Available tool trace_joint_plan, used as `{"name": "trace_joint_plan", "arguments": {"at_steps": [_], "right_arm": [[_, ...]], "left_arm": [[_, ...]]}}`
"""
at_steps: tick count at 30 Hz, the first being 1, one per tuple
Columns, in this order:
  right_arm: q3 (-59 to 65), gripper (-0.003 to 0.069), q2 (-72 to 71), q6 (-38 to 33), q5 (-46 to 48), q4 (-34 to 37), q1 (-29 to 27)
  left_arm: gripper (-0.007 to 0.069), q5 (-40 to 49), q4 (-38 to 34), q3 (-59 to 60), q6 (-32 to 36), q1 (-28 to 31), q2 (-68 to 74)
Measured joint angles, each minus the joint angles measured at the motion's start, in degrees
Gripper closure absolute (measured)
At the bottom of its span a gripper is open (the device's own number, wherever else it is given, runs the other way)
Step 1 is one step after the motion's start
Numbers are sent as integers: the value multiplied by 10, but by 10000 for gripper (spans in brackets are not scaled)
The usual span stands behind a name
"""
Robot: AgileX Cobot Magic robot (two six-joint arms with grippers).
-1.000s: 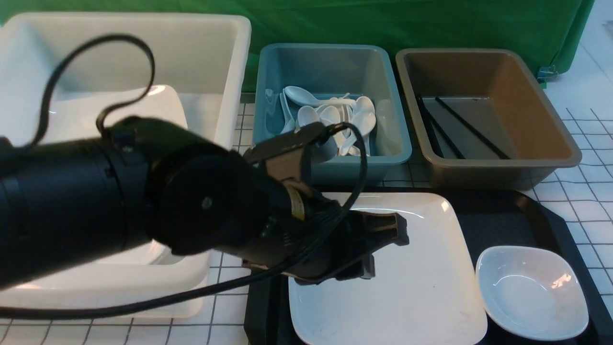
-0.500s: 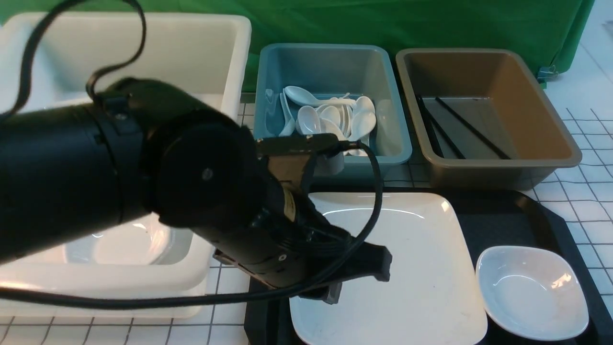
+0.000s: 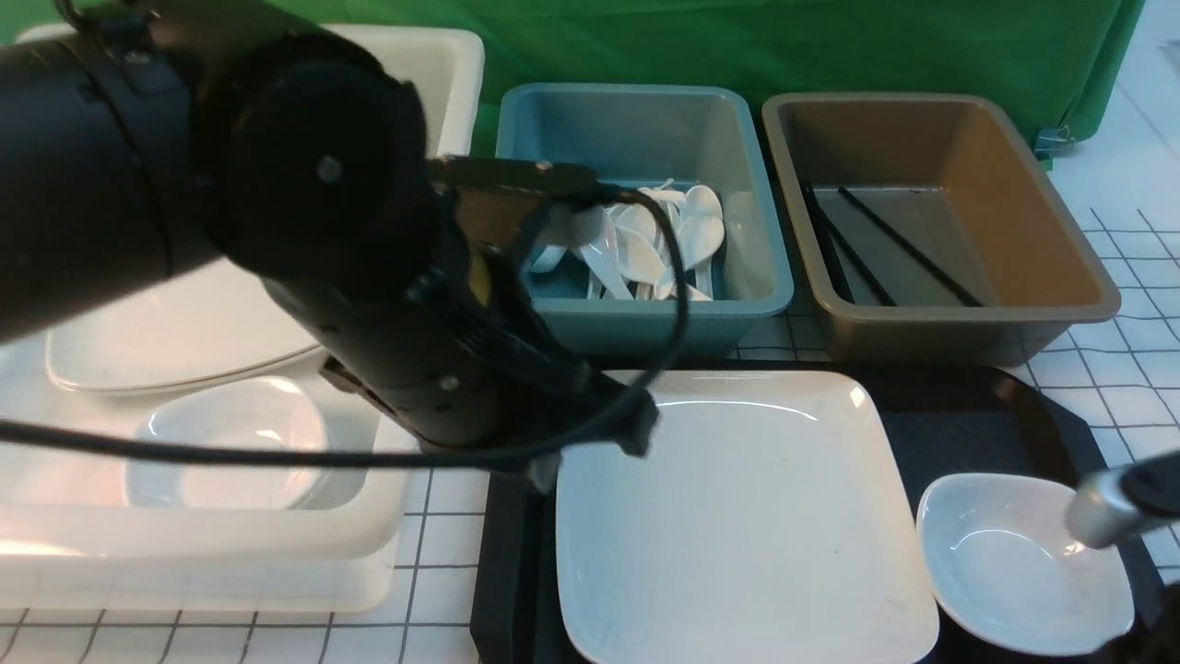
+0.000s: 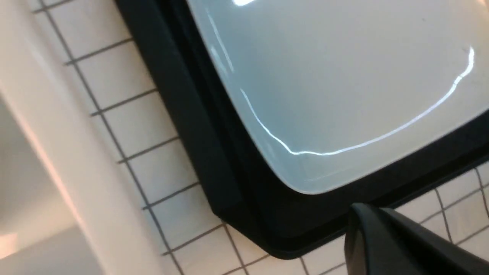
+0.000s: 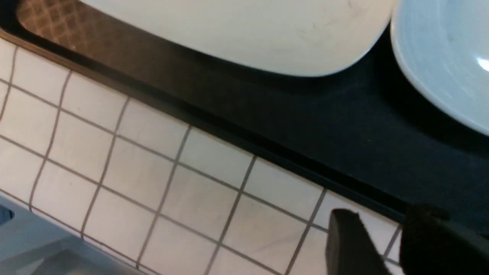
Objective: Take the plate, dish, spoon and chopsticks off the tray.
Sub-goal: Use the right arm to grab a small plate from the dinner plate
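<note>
A large white square plate (image 3: 737, 526) is laid on the left part of a black tray (image 3: 959, 415). A small white dish (image 3: 1005, 572) is set just beside it on the right, also on the tray. The tray is placed on a white gridded surface (image 3: 1134, 369).

Behind it, white spoons (image 3: 645, 249) are piled in a teal tub (image 3: 636, 120), and black chopsticks (image 3: 899, 240) are laid in a brown tub (image 3: 1014, 184). More white plates are stacked in a white tub (image 3: 456, 83) at the left.

The left claw (image 3: 595, 452) is held above the tray's far left corner, jaws together, nothing gripped. The right claw (image 5: 382, 219) is held over the surface beside a tray edge near the dish, jaws apart, nothing between them.
</note>
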Motion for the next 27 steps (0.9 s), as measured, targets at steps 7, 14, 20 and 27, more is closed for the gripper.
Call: {"name": "trace_joint_plan", "arguments": {"at_steps": [7,14,20,27], "right_arm": [[-58,338,116,48,-20,-124,109],[-71,237,201,174,-22,-330,209],[-72,209,265,221,-41,-408,222],[-72,254,315,234,-61,-450,222]], "left_arm": [[627,-16,-16,0,52,44,0],[627,-29,-29,0,77,44,0],[627,-32,-52,0,100,44,0],[627,-33,-63,0,115,44,0]]}}
